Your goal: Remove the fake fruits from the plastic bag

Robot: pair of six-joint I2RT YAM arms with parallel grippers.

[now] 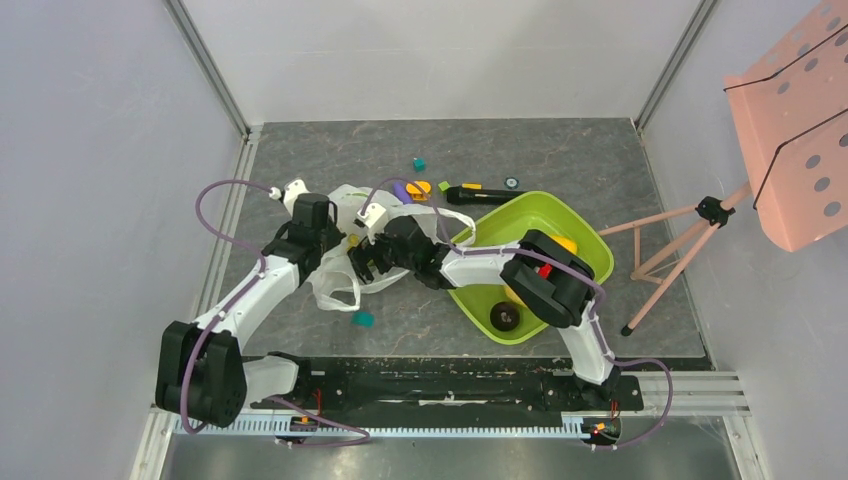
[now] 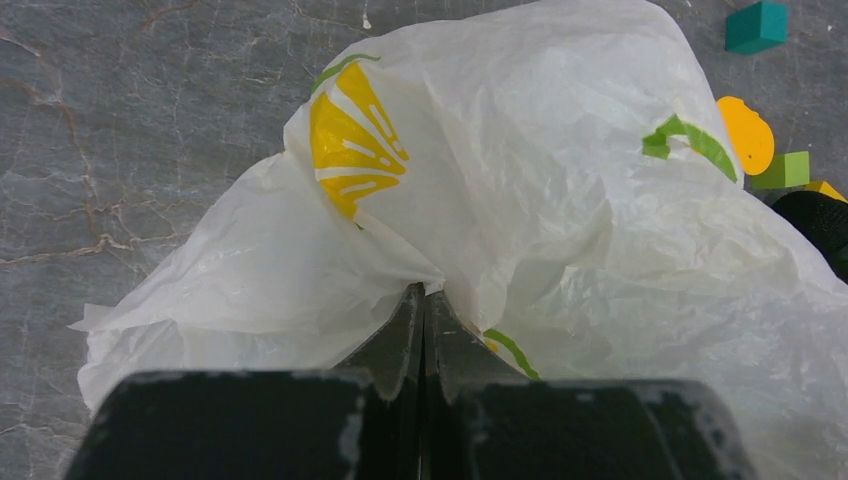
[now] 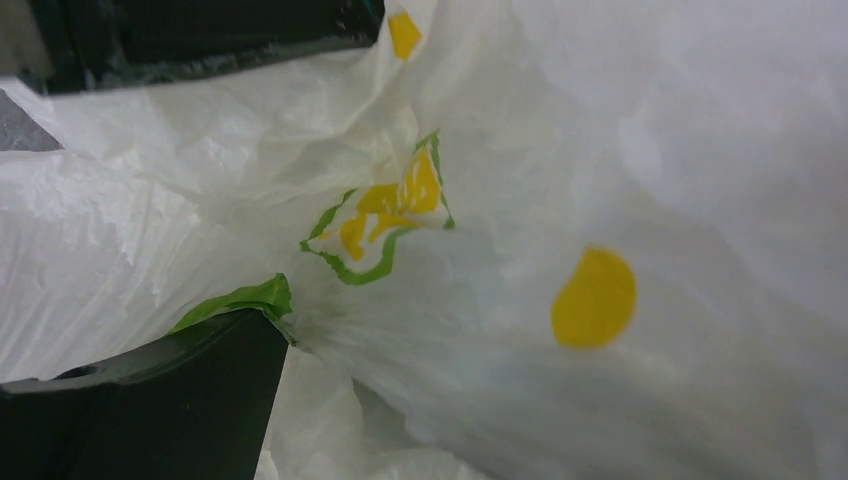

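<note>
The plastic bag [image 1: 340,282], white and crinkly with lemon prints, lies crumpled on the grey floor between my two grippers. My left gripper [image 1: 330,240] is shut on a pinch of the bag's film [image 2: 427,290]. My right gripper [image 1: 363,262] stands wide open against the bag [image 3: 560,200], one finger [image 3: 150,400] low on the left and the other along the top edge. No fruit shows in either wrist view. In the lime-green tray [image 1: 590,240] lie a dark ball [image 1: 505,316] and a yellow fruit [image 1: 566,243], partly hidden behind my right arm.
Toy pieces lie around the bag: a teal block [image 1: 363,319] in front, another teal block [image 2: 756,26], an orange piece [image 2: 745,133], a green block [image 2: 785,170] and a purple cylinder [image 1: 400,187] behind. A pink stand [image 1: 790,130] rises at the right.
</note>
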